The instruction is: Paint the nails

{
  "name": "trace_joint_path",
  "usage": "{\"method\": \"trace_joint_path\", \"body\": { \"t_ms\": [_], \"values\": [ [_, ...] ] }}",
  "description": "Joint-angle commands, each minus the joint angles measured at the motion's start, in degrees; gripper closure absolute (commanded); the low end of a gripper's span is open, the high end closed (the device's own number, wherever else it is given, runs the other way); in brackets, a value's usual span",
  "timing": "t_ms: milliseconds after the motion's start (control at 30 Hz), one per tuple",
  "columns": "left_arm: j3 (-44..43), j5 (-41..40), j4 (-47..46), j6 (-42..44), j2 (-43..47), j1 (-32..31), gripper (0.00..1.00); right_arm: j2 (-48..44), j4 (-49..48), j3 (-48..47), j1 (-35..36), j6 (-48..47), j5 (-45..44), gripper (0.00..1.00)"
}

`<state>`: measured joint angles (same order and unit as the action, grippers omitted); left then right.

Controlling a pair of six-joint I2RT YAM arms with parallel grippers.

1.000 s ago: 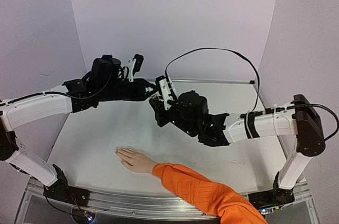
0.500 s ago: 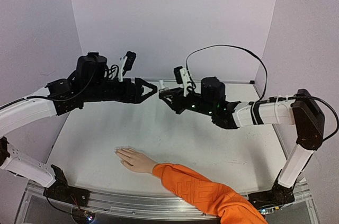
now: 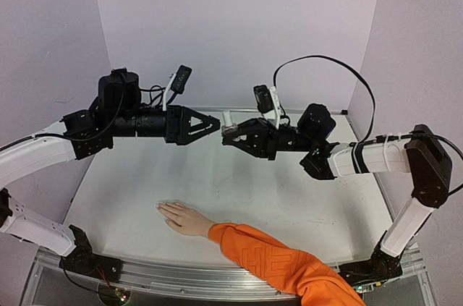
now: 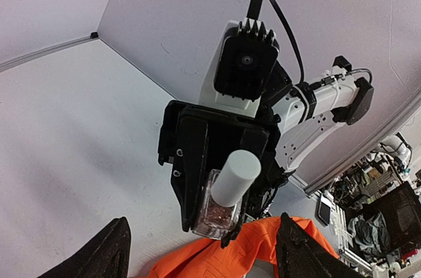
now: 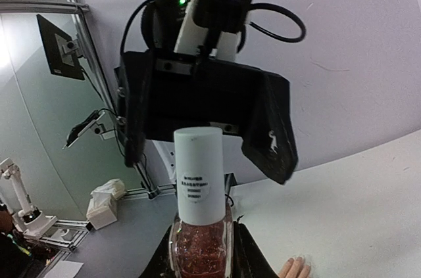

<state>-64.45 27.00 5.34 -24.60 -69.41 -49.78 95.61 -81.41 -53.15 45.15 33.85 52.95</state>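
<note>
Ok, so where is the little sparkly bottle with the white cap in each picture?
Top external: the bottle is in the middle, held high by the right gripper.
Left wrist: lower middle, cap pointing towards the camera.
Right wrist: bottom middle, upright and close up.
Landmark: the orange sleeve shows in top external and left wrist; right wrist shows only that hand's fingertips.

The only print I find is a small round label (image 5: 195, 186) on the white cap (image 5: 197, 150) of the nail polish bottle (image 5: 199, 238) clamped in my right gripper (image 5: 201, 259), its lines too tiny to read, plus a small white emblem (image 5: 272, 139) on my left gripper (image 3: 215, 126).
</note>
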Motion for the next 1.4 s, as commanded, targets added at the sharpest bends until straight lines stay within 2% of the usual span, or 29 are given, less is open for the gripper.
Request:
{"method": "trace_joint_path", "body": {
  "t_ms": [0,300,500,567,667,767,833,867,933,967,1000,1067,1133,1300,1333,1367],
  "values": [
    [-1.9,5.6,-6.6,-1.7,-1.4,0.2,0.27,1.1,-13.2,-0.9,0.5,6.4,6.5,1.0],
    [-4.0,10.2,-10.0,-3.2,-4.8,-0.1,0.44,2.3,-13.2,-1.7,1.5,6.3,7.5,1.0],
    [-4.9,11.4,-10.5,-3.8,-6.8,-0.2,0.67,2.9,-12.7,-2.0,1.6,5.6,7.7,1.0],
    [-4.9,11.1,-10.4,-3.7,-7.0,-0.2,0.78,3.1,-11.6,-2.0,1.6,4.7,7.5,1.0],
    [-4.7,10.4,-10.5,-3.4,-7.3,-0.2,0.88,2.6,-6.4,-2.3,1.5,0.8,5.7,1.0],
    [-4.2,8.6,-10.4,-3.3,-7.9,-0.4,0.97,0.8,3.2,-2.8,1.6,-6.1,1.2,1.0],
    [-3.7,7.1,-10.0,-3.7,-8.6,-0.4,1.0,-0.8,12.3,-3.9,1.6,-12.3,-5.0,1.0],
    [-3.5,5.9,-9.5,-4.1,-8.9,-0.4,1.0,-1.6,19.1,-4.9,1.8,-15.7,-11.7,1.0],
    [-3.6,2.8,-7.9,-4.6,-9.6,-0.5,1.0,-2.7,32.8,-8.9,5.1,-23.6,-32.8,1.0],
    [-3.8,0.5,-6.6,-4.8,-9.9,-0.6,1.0,-2.6,37.5,-10.6,7.4,-26.3,-46.7,1.0],
    [-4.0,-2.1,-4.3,-4.8,-10.3,-0.9,1.0,-1.7,40.5,-12.4,9.7,-28.0,-59.9,1.0],
    [-5.2,-7.4,0.0,-4.7,-11.4,-1.6,1.0,0.1,42.6,-14.6,12.2,-29.2,-77.6,1.0],
    [-7.1,-11.0,4.1,-4.2,-12.6,-2.2,1.0,1.0,42.2,-15.8,12.8,-28.7,-80.6,1.0],
    [-9.0,-13.3,8.2,-3.6,-13.2,-3.0,1.0,3.1,40.1,-18.2,12.8,-28.6,-76.6,1.0],
    [-8.8,-13.3,8.1,-3.6,-12.9,-3.0,0.99,3.3,39.6,-18.2,12.8,-29.0,-75.2,1.0],
    [-8.4,-13.2,8.1,-3.6,-12.4,-3.0,0.93,3.2,38.8,-17.9,12.6,-29.8,-72.4,1.0]
  ]
}}
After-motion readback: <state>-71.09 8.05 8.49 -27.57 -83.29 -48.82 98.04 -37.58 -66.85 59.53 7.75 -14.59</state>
